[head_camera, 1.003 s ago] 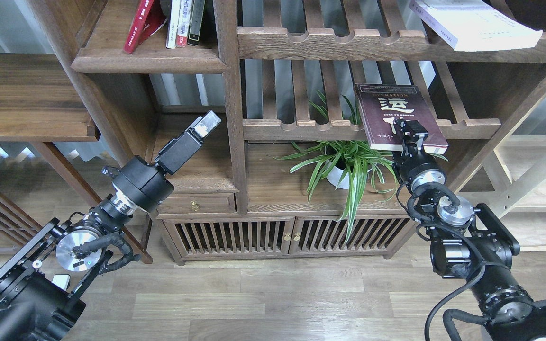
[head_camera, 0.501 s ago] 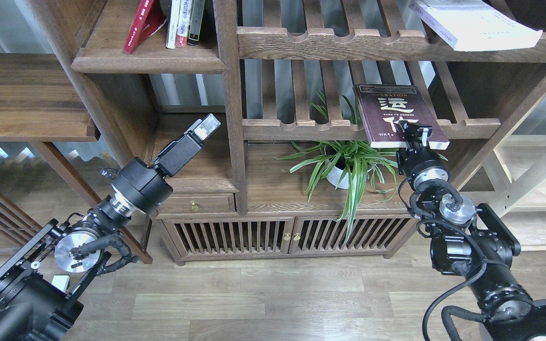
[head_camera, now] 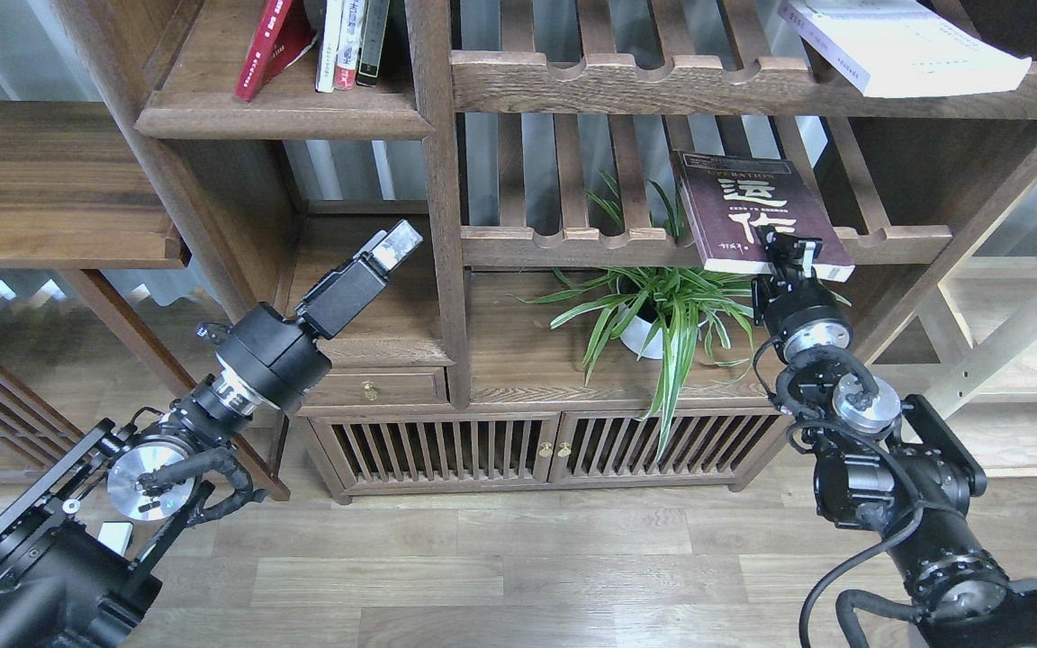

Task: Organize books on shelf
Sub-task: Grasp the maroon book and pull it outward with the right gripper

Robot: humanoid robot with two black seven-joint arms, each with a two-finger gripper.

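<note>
The maroon book [head_camera: 746,209] with big white characters lies flat on the middle slatted rack [head_camera: 572,243], its near edge overhanging the rail. My right gripper [head_camera: 790,251] is clamped on that near edge. A thick white book [head_camera: 906,49] lies on the upper slatted rack [head_camera: 626,83] at top right. The bright red book [head_camera: 265,47] leans among thin spines on the solid dark-brown shelf [head_camera: 280,115] at top left. My left gripper [head_camera: 395,241] hovers in the open compartment below that shelf, touching nothing; its fingers cannot be told apart.
A potted spider plant [head_camera: 658,315] stands under the middle rack, just left of my right arm. A vertical post [head_camera: 442,198] divides the bookcase between my arms. Below are a small drawer [head_camera: 373,389] and a slatted cabinet [head_camera: 536,445]. A pale wood frame [head_camera: 1014,333] stands at right.
My right gripper has closed on the maroon book's near edge, and the book has shifted slightly up and back on the rack. The left arm barely moved.
</note>
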